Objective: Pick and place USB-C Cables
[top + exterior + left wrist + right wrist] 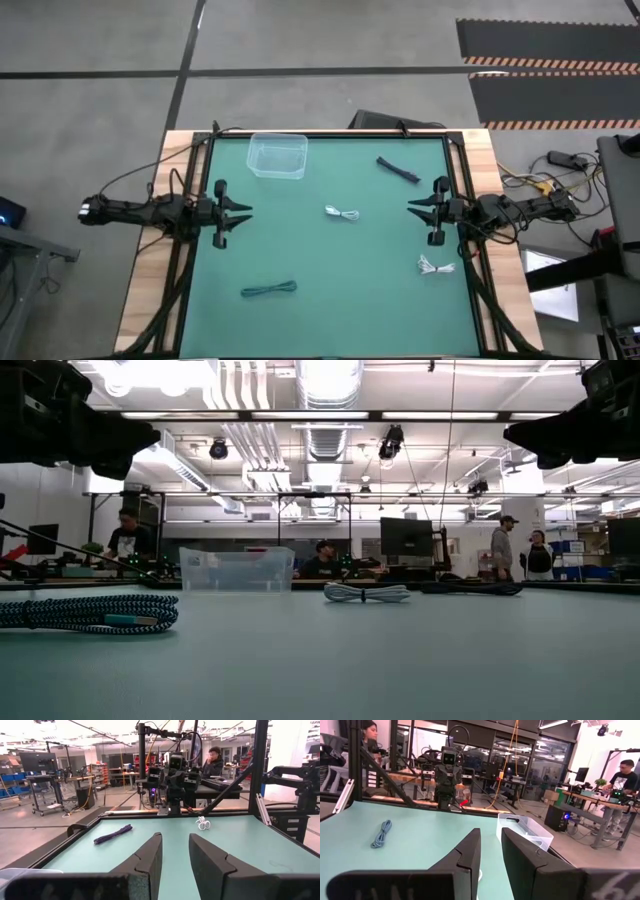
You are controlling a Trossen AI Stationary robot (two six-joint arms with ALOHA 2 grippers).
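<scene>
Both arms were held level at opposite mat edges, left gripper (240, 215) and right gripper (416, 207) parted, empty. Four cables (342, 213) lay scattered; people were shown only beyond the table

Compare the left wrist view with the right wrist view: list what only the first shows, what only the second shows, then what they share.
Only the left wrist view shows the black cable and a white cable near the far edge, with the right arm beyond them. Only the right wrist view shows the teal cable and the clear plastic bin, with the left arm behind. Both share the green table surface, their own tool's two dark fingers apart and holding nothing, and people in the room beyond.
</scene>
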